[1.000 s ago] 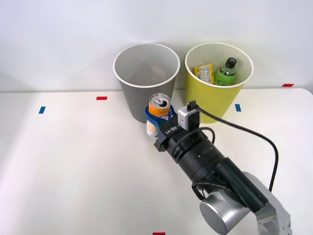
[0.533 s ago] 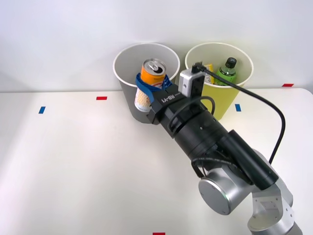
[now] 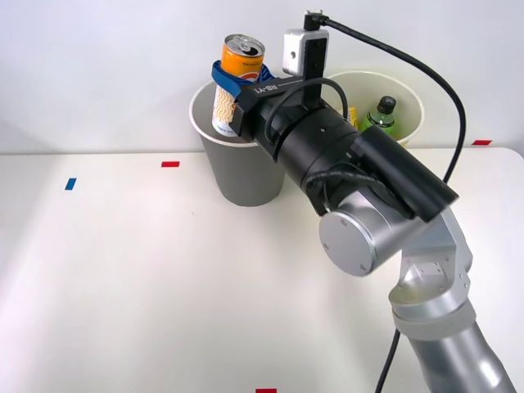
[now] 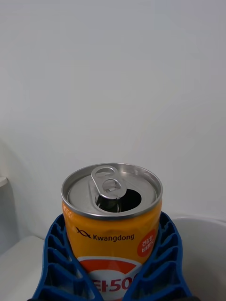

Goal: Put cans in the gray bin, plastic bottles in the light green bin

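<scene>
My right gripper (image 3: 232,86) is shut on an orange and white can (image 3: 235,75), which it holds upright above the open mouth of the gray bin (image 3: 237,176). From the wrist, the can (image 4: 112,221) has a silver top with an opened pull tab, and a blue ribbed finger (image 4: 56,263) presses it on each side. The light green bin (image 3: 405,102) stands to the right of the gray one, largely behind my arm. A green plastic bottle (image 3: 381,117) with a black cap stands inside it.
Small red (image 3: 169,164) and blue (image 3: 70,183) tape marks lie on the white table. A white wall rises right behind the bins. My arm crosses the right half of the table.
The gripper has lifted the can from the table in front of the gray bin, up and back, until it hangs over that bin's opening.
</scene>
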You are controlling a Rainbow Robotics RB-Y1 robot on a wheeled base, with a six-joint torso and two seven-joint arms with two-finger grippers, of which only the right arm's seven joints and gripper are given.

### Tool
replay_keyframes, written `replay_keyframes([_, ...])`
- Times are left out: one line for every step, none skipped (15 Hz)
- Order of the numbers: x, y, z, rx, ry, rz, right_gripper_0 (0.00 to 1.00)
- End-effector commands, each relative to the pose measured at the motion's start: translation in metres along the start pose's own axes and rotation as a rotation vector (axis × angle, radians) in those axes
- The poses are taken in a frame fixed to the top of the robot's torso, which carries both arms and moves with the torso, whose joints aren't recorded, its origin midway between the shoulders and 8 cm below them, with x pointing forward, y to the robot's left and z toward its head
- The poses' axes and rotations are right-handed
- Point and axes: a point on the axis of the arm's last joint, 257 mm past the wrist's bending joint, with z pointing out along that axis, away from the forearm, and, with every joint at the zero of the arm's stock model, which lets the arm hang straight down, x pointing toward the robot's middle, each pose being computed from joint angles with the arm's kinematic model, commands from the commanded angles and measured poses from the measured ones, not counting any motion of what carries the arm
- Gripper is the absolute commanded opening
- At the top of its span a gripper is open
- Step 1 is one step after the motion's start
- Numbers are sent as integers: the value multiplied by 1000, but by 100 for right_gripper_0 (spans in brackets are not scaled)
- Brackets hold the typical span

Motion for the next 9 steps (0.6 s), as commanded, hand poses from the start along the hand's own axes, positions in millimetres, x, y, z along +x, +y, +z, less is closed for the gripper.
replay_keyframes([-6, -14, 43, 17, -5, 8, 0])
replay_keyframes([-5, -18, 51, 24, 3, 5, 0])
replay_keyframes([-5, -22, 59, 30, 10, -5, 0])
replay_keyframes([-5, -27, 66, 36, 19, -15, 0])
replay_keyframes([-3, -32, 73, 43, 30, -29, 0])
replay_keyframes([-1, -35, 77, 48, 37, -42, 0])
replay_keyframes([1, -38, 80, 52, 45, -54, 0])
replay_keyframes([4, -39, 83, 54, 55, -64, 0])
replay_keyframes([6, -40, 83, 56, 59, -65, 0])
